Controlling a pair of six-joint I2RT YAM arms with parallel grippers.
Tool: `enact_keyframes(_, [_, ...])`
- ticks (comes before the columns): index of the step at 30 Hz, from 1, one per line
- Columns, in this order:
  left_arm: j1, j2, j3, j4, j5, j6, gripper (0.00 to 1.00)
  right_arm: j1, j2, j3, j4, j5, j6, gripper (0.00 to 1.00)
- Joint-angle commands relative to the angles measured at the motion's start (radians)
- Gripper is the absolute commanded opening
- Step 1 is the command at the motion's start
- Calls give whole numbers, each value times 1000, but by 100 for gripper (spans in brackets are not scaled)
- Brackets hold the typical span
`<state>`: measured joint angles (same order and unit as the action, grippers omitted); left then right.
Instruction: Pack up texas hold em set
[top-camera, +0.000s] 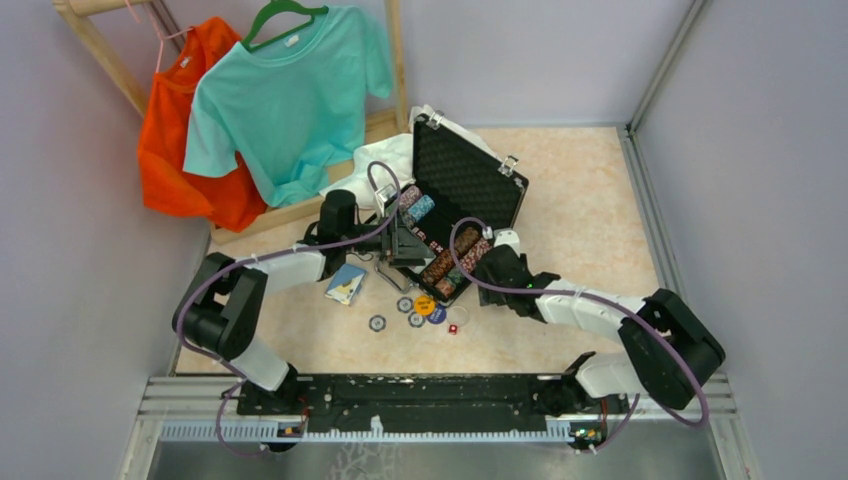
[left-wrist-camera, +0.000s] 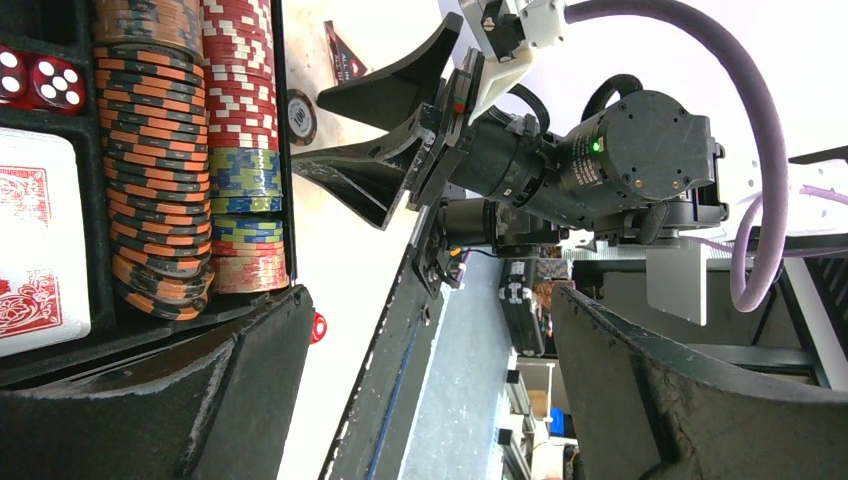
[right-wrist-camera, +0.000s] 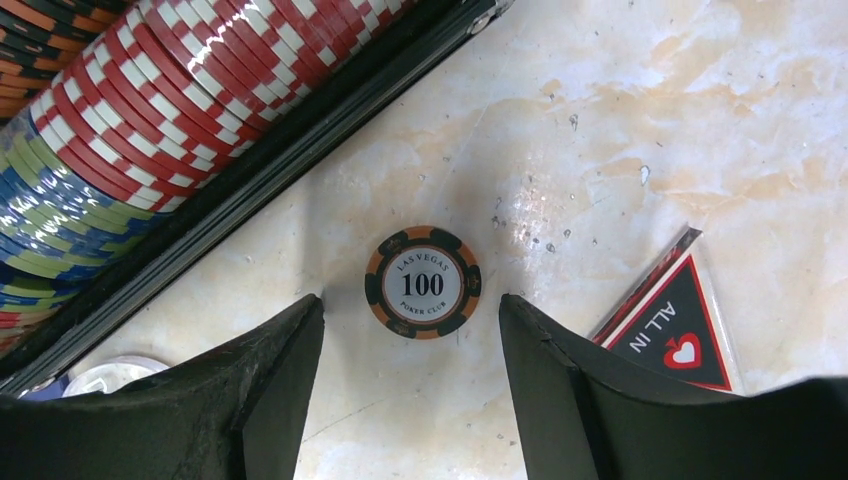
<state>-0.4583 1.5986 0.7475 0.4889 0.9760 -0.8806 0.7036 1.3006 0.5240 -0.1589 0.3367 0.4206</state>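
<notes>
The black case (top-camera: 462, 170) lies open mid-table, nearer the far edge, with its foam-lined lid raised. Inside are rows of striped chips (left-wrist-camera: 155, 180), a red deck (left-wrist-camera: 40, 240) and dice (left-wrist-camera: 40, 78). The right gripper (right-wrist-camera: 410, 305), fingers spread, straddles a loose 100 chip (right-wrist-camera: 422, 282) just beside the case. The left gripper (left-wrist-camera: 425, 300), also spread, holds nothing at the case's edge.

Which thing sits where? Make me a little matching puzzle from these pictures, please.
Things:
1. 100 chip
2. pair of red dice
3. blue card deck

Places:
A. inside the case
B. on the table, left of the case
C. on the table, between the open fingers of the right gripper

Pairs: 1-C, 2-A, 3-B.
</notes>
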Motion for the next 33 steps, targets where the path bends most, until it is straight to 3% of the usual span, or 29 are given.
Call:
enact_keyframes(1, [-4, -31, 17, 3, -1, 22, 93, -9, 32, 6, 28, -26, 14, 66])
enact_keyframes(14, [-4, -28, 10, 5, 3, 24, 93, -9, 92, 37, -13, -17, 35, 52])
enact_keyframes(33, [-3, -20, -15, 44, 10, 4, 93, -4, 52, 39, -86, -25, 70, 42])
